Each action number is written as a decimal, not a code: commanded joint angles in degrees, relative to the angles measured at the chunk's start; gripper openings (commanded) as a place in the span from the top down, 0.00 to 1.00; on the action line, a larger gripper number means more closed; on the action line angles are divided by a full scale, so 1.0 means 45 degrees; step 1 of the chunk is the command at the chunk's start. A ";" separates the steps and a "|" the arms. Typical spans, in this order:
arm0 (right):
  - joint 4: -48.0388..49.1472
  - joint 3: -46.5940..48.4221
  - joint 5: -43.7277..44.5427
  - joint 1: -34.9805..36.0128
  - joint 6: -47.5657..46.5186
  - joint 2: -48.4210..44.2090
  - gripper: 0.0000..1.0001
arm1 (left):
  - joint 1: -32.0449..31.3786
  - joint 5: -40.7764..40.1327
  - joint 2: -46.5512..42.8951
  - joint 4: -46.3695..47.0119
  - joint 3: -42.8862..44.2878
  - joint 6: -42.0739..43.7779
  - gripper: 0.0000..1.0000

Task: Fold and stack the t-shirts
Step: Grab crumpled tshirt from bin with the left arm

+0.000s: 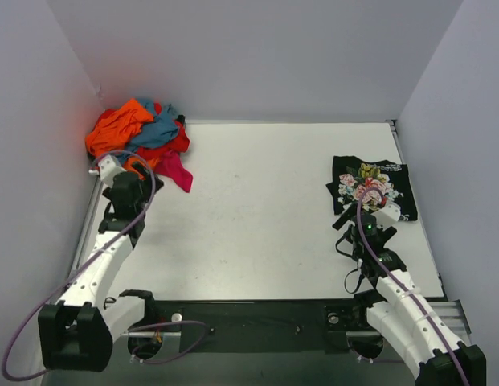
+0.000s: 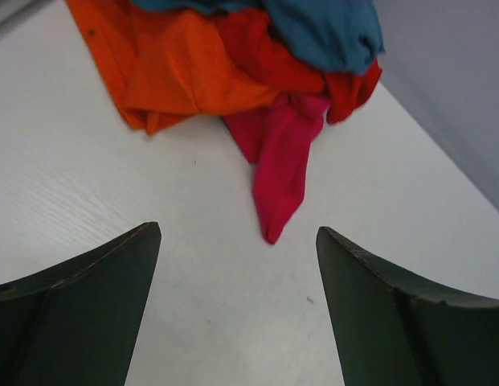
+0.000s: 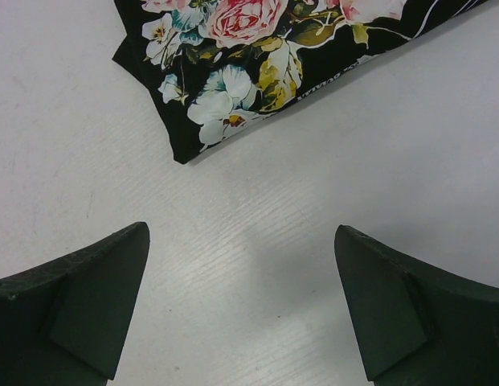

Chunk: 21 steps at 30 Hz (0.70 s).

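Both left gripper [image 2: 239, 232] and right gripper [image 3: 242, 231] with jaws wide, empty; shirt pile [image 1: 141, 137] at ten o'clock, floral shirt [image 1: 374, 185] at three.

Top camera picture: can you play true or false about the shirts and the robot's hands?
1. The black cloth shirt with pink-white flowers lies flat on the right of the white table. True.
2. The left hand is holding the magenta pink cloth shirt. False: it is open and empty; the shirt lies ahead of it.
3. The crumpled pile of orange, teal, red and pink cloth shirts sits in the far left corner. True.
4. The right hand is shut on the flowery shirt. False: it is open over bare table.
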 commanded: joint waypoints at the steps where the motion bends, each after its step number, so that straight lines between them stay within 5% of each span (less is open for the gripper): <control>1: 0.0142 -0.0046 0.0308 0.0103 0.0208 -0.0117 0.07 | 0.1608 -0.0456 0.2082 -0.0239 0.2754 -0.0728 0.11; 9: 0.0123 -0.0006 0.0328 0.0142 0.0228 0.0078 0.07 | 0.3405 0.0188 0.6925 -0.1587 0.8185 -0.1020 0.15; 16: 0.0123 0.0111 0.0464 0.0142 0.0247 0.0273 0.07 | 0.3524 0.0403 1.1160 -0.3637 1.3180 -0.1333 0.23; 21: 0.0084 0.0169 0.0601 0.0161 0.0267 0.0469 0.08 | 0.3524 0.0228 1.3060 -0.4362 1.4924 -0.1782 0.27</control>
